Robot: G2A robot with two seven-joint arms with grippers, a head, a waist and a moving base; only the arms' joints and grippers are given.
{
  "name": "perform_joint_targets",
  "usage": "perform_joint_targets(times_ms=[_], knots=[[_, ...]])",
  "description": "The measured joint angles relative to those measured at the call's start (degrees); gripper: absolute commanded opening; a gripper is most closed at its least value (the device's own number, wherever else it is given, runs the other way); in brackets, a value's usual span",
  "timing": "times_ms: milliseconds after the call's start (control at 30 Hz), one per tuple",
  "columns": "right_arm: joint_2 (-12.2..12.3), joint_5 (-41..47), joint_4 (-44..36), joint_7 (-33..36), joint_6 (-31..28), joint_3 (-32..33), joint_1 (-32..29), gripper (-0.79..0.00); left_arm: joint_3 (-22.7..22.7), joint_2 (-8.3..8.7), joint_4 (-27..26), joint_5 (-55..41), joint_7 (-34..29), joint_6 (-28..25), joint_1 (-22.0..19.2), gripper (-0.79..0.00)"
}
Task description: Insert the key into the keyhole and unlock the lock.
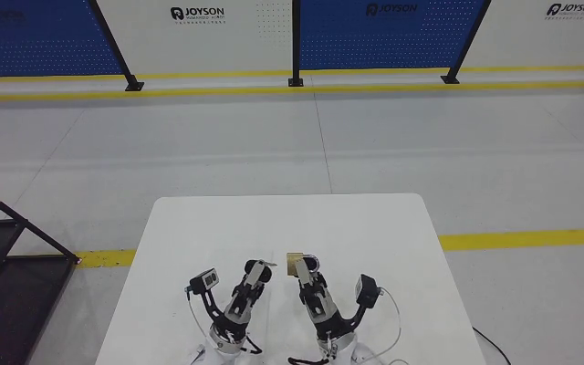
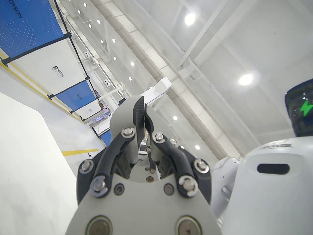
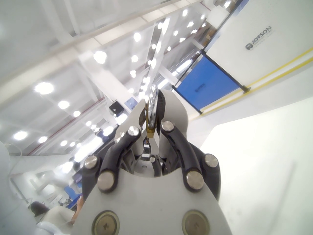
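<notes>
Right gripper (image 1: 306,264) raised over the 6 o'clock part of the surface (image 1: 365,228), clamped on the brass lock (image 1: 294,265). Left gripper (image 1: 261,267) just beside at its 9 o'clock, pads pressed together on a thin silver piece (image 2: 144,135); cannot confirm it as the key. Yellow floor line (image 1: 511,240) at 3 o'clock, blue barrier panels (image 1: 388,32) at 12 o'clock

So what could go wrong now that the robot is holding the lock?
The lock is pinched by its thin edge in the right gripper, so it might twist or slip. What looks like the key barely shows inside the left gripper, so aiming it at the lock could miss.
</notes>
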Motion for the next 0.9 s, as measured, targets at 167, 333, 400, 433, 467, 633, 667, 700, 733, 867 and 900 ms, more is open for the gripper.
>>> perform_joint_targets(times_ms=[167,333,400,433,467,633,667,700,733,867,900], knots=[[0.1,-0.6,-0.1,0.5,0.0,0.1,-0.1,-0.785,-0.2,-0.08,0.0,2.5,0.9,0.0,0.0,-0.785],[0.1,-0.6,-0.1,0.4,0.0,0.1,-0.1,-0.785,-0.2,-0.08,0.0,2.4,0.9,0.0,0.0,-0.785],[0.1,-0.6,-0.1,0.4,0.0,0.1,-0.1,-0.785,-0.2,-0.08,0.0,2.4,0.9,0.0,0.0,-0.785],[0.1,-0.5,-0.2,0.5,0.3,0.1,-0.1,-0.785,-0.2,-0.09,-0.1,2.3,1.0,0.1,0.0,-0.785],[0.0,-0.2,-0.3,0.6,1.0,0.2,-0.1,-0.785,-0.3,-0.17,-0.3,2.1,1.5,0.3,-0.1,-0.785],[-0.4,0.2,-0.7,-0.3,3.8,-0.4,0.5,-0.785,0.5,-0.97,-0.7,1.5,5.8,0.0,0.2,-0.785],[-0.4,0.2,-0.7,-0.6,3.8,-0.5,0.6,-0.785,0.6,-1.12,-0.8,2.0,6.7,0.0,0.3,-0.785],[-0.5,0.2,-0.6,-0.9,3.7,-0.6,0.7,-0.785,0.8,-1.27,-0.9,2.5,7.4,0.0,0.4,-0.785],[-0.6,0.3,-0.4,-1.4,3.7,-0.6,0.8,-0.785,1.1,-1.44,-1.0,3.0,8.1,0.0,0.5,-0.785],[-0.8,0.7,0.2,-2.3,3.4,-0.9,1.3,-0.785,1.5,-1.79,-1.0,5.1,9.9,0.0,0.7,-0.785],[-0.8,0.8,0.3,-2.4,3.4,-0.9,1.4,-0.785,1.7,-1.86,-0.8,5.8,10.1,0.0,0.7,-0.785]])
